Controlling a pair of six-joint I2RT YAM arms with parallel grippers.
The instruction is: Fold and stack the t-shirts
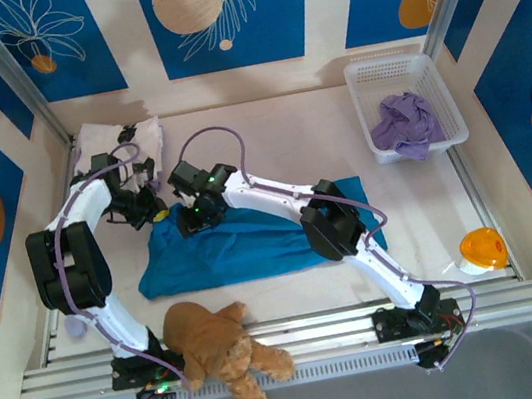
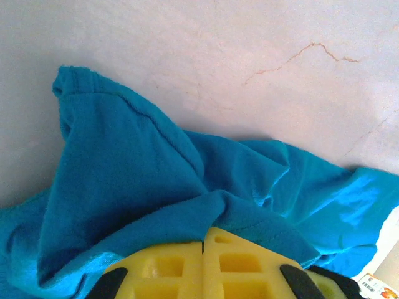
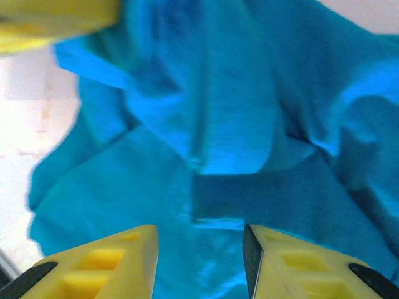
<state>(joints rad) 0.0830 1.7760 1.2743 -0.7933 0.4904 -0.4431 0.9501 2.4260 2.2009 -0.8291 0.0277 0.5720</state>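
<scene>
Teal-blue cloth appeared in all three views.

**Top external view.** The teal-blue t-shirt [image 1: 243,249] lay crumpled on the table [image 1: 285,126], between the two arms and just beyond the brown teddy bear [image 1: 212,340], which sprawled over the near rail. The left gripper [image 1: 153,209] and right gripper [image 1: 193,216] stood just beside each other at the shirt's far-left edge. A white t-shirt with black blotches [image 1: 120,142] lay in the far-left corner, and the lavender t-shirts [image 1: 406,122] were heaped in a white basket [image 1: 443,101] at the far right. An orange-and-white object [image 1: 481,248] sat near the right edge.

**Left wrist view.** The left gripper [image 2: 204,240] had its yellow fingers [image 2: 168,268] pressed together. A hemmed fold of the teal-blue t-shirt [image 2: 137,180] was pinched at their tips, and the cloth rose off the pale table [image 2: 249,50] toward them.

**Right wrist view.** The right gripper [image 3: 199,249] held its jaws apart, gripping nothing. The rumpled teal-blue t-shirt [image 3: 249,124] lay close beneath them. A yellow finger of the left gripper [image 3: 56,22] showed at the upper left.
</scene>
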